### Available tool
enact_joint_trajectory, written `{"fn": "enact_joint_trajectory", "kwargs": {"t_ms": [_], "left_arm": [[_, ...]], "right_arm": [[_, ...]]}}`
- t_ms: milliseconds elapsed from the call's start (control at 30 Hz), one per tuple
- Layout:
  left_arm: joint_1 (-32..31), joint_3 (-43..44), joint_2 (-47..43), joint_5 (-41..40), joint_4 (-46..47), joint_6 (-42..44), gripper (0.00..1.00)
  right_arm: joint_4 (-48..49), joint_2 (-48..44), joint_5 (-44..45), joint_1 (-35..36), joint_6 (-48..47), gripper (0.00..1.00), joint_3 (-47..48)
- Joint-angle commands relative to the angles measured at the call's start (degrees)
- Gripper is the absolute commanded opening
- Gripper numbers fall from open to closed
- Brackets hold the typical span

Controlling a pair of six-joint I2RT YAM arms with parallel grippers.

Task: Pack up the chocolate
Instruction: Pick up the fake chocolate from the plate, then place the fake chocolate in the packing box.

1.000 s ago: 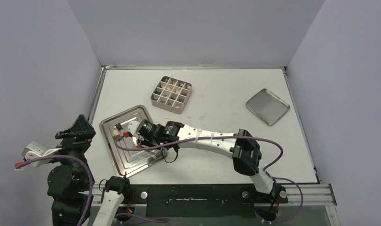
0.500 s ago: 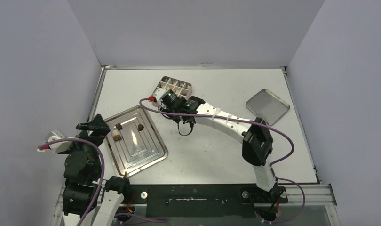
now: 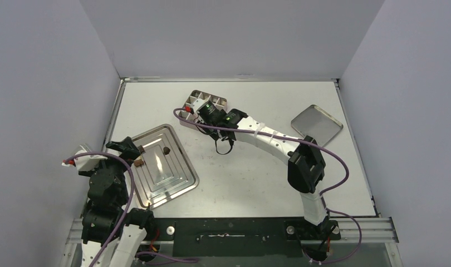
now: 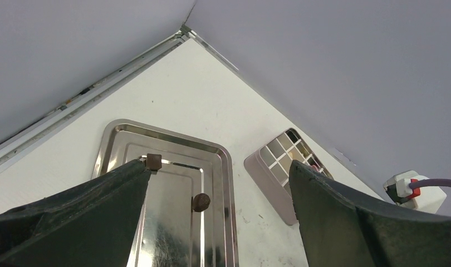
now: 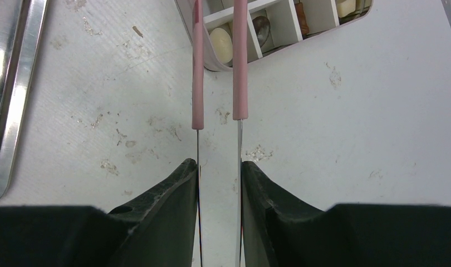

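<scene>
Round brown chocolate sits on glossy stepped tray (metal).

White counter, grey scuffs and specks. Shiny silver tray, stepped rectangle pattern. The chocolate on it is dark brown, cream and brown in the tin. Tin pale grey, white grid. My left hand and my right hand are matte black. Pink tweezers, bare metal strips. Purple cables.
</scene>
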Motion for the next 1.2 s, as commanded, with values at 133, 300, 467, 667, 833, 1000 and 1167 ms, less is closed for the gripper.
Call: {"fn": "enact_joint_trajectory", "kwargs": {"t_ms": [133, 300, 467, 667, 833, 1000, 1167], "left_arm": [[0.1, 1.0, -0.7, -0.9, 2.6, 2.6, 0.95], [-0.1, 1.2, -0.9, -1.6, 2.3, 2.9, 0.95], [-0.1, 1.3, -0.9, -2.0, 2.3, 3.0, 0.95], [-0.2, 1.4, -0.8, -2.2, 2.2, 3.0, 0.96], [-0.1, 1.5, -0.8, -2.4, 2.2, 2.9, 0.96], [-0.1, 1.6, -1.2, -2.6, 2.2, 2.9, 0.95], [-0.1, 1.7, -1.4, -3.0, 2.4, 2.9, 0.95]], "right_arm": [[0.4, 0.7, 3.5, -0.6, 2.9, 0.00, -0.1], [-0.6, 1.9, 2.8, -0.7, 3.4, 0.03, 0.8], [-1.5, 3.0, 2.4, -0.7, 3.7, 0.05, 1.2], [-1.6, 3.4, 3.0, -0.7, 3.8, 0.15, 1.6], [-0.7, 2.3, 3.8, -0.7, 3.6, 0.23, 1.8], [-0.8, 1.5, 3.7, -0.7, 2.6, 0.27, 3.5], [-1.0, 1.2, 3.6, -0.7, 1.9, 0.31, 4.8]]}}
